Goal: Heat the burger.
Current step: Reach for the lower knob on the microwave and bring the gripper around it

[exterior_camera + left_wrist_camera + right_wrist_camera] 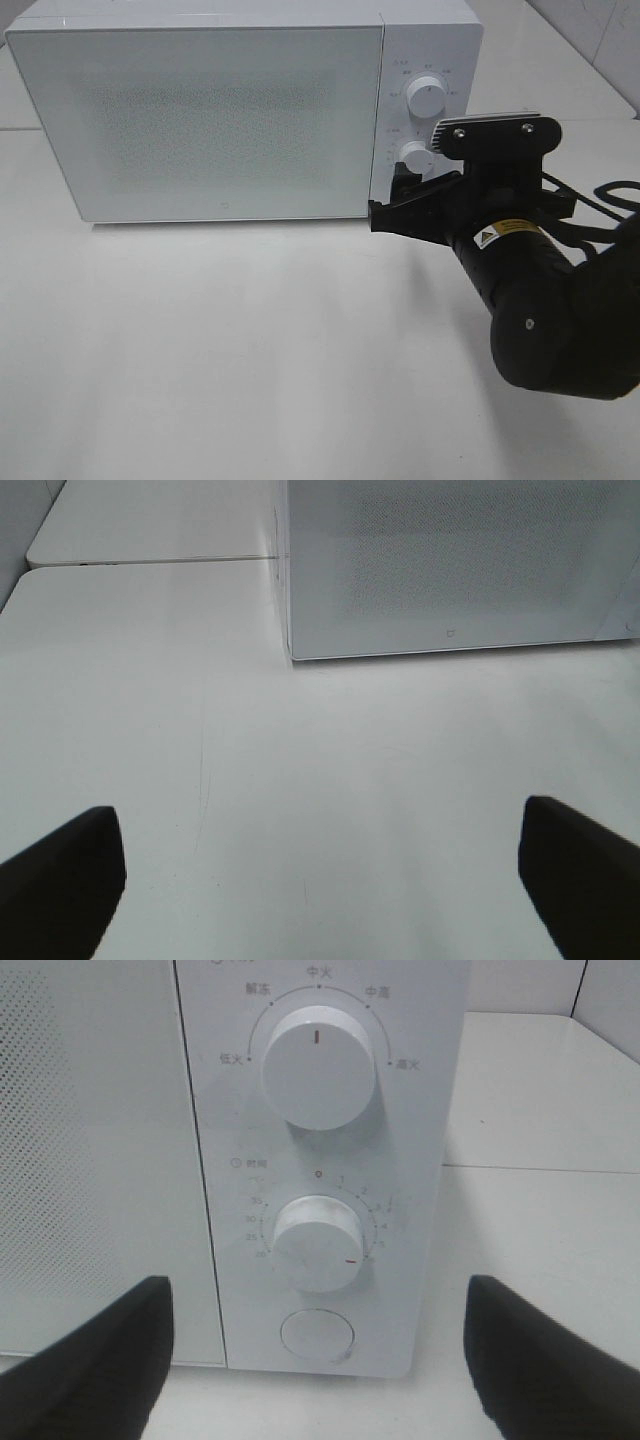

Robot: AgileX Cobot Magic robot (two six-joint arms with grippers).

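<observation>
A white table (250,350) fills the lower part of the high view. A white microwave (200,110) stands directly on it at upper left, its door shut.

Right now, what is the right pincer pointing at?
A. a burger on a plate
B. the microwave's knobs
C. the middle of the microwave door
B: the right pincer is open and faces the lower knob, with the upper knob also on that panel of the microwave.
</observation>
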